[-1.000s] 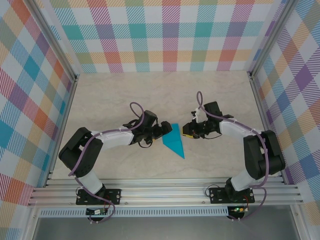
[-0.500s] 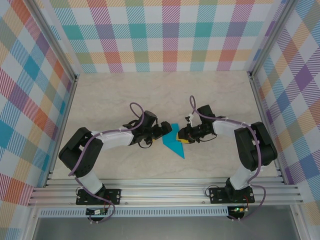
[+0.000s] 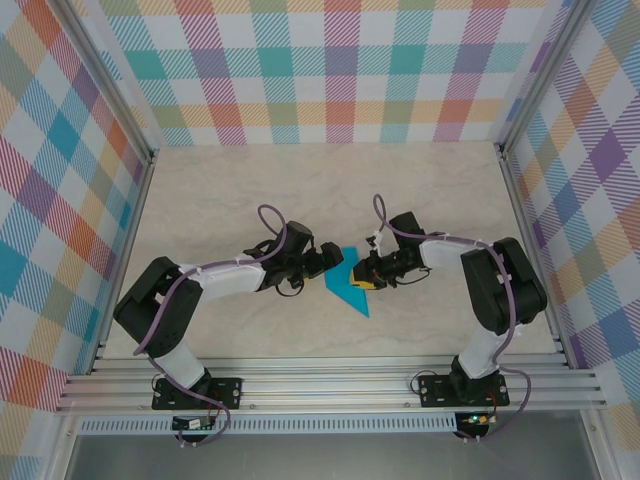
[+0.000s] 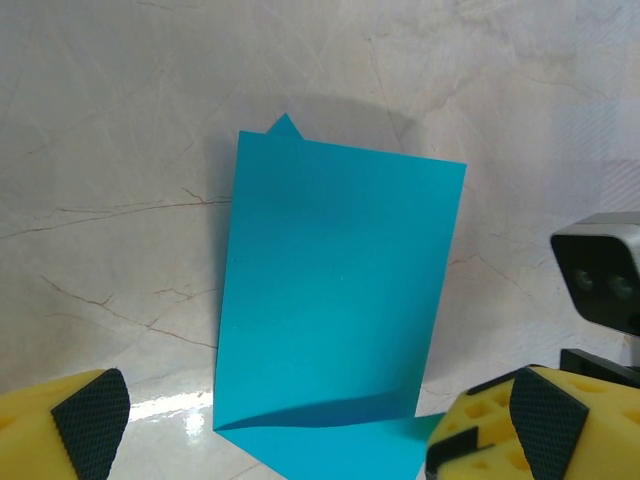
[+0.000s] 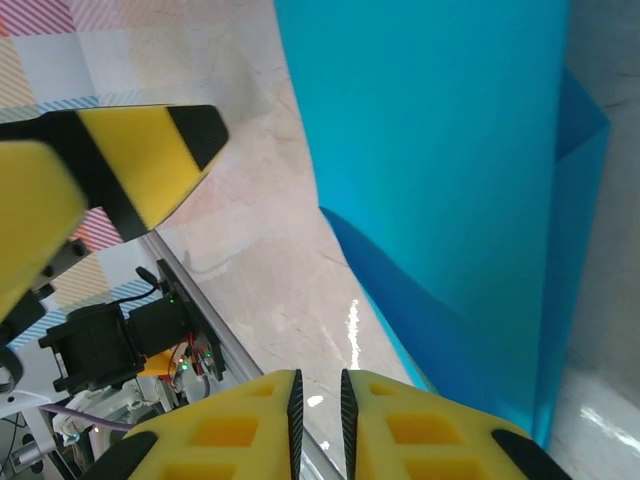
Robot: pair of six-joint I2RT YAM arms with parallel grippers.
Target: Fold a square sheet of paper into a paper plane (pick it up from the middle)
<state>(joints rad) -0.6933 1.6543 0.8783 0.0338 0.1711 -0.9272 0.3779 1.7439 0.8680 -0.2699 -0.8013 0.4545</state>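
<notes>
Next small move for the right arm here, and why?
Probably press the right gripper, jaws nearly together and empty, down onto the lifted flap of the teal paper: it stands off the table, so the crease isn't set.

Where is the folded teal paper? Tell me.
In the top view, the folded teal paper lies on the table, between the left gripper and the right gripper.

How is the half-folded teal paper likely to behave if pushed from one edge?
Probably floppy: the teal paper is thin, and its top layer bows up near the crease, casting a shadow. Likely light and slippery too; on the glossy table it may skid.
</notes>
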